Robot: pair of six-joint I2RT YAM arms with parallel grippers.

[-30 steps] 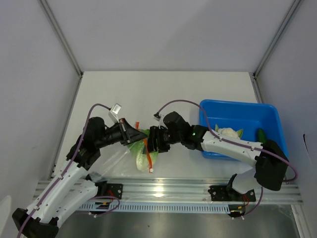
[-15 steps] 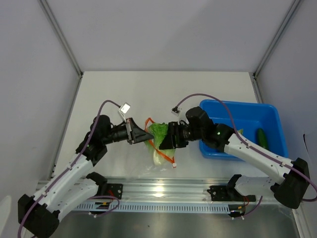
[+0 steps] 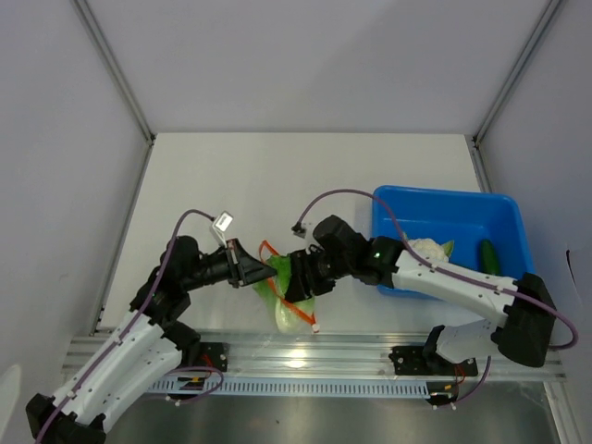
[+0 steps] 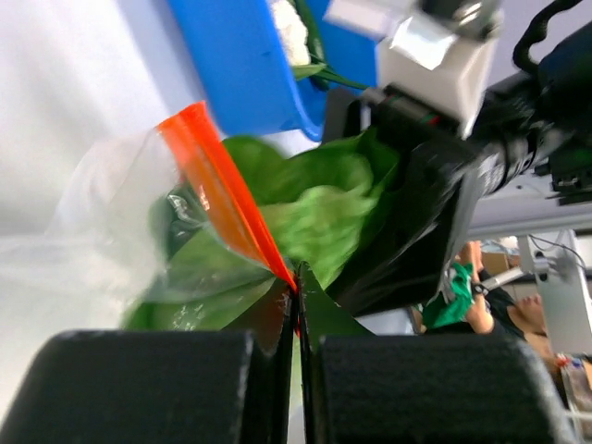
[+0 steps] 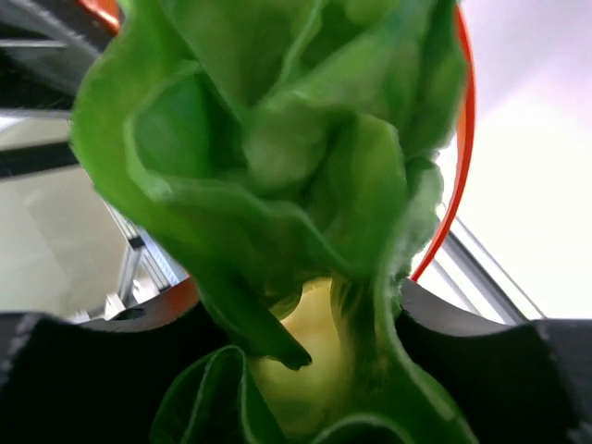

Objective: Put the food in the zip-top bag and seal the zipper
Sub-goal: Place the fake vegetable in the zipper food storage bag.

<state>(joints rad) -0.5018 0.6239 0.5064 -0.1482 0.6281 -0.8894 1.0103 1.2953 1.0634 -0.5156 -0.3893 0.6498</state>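
Observation:
My left gripper point(image 3: 269, 269) is shut on the orange-red zipper point(image 4: 233, 205) of the clear zip-top bag point(image 4: 102, 227), holding its mouth up at table centre. My right gripper point(image 3: 298, 277) is partly open around a leafy green vegetable point(image 5: 277, 185) with a pale stalk, its leaves pushed into the bag mouth; the zipper point(image 5: 451, 176) loops around the leaves. The bag point(image 3: 289, 313) hangs below both grippers with green food inside. More food lies in the blue bin point(image 3: 504, 215): a pale leafy piece point(image 3: 427, 248) and a dark long green piece point(image 3: 487, 256).
The blue bin stands at the right, close behind my right arm. The aluminium rail point(image 3: 305, 356) runs along the near table edge just below the bag. White walls enclose the table on three sides.
Both grippers and the bag moved slightly toward the near edge. My right gripper has pushed the leafy vegetable deeper into the bag mouth.

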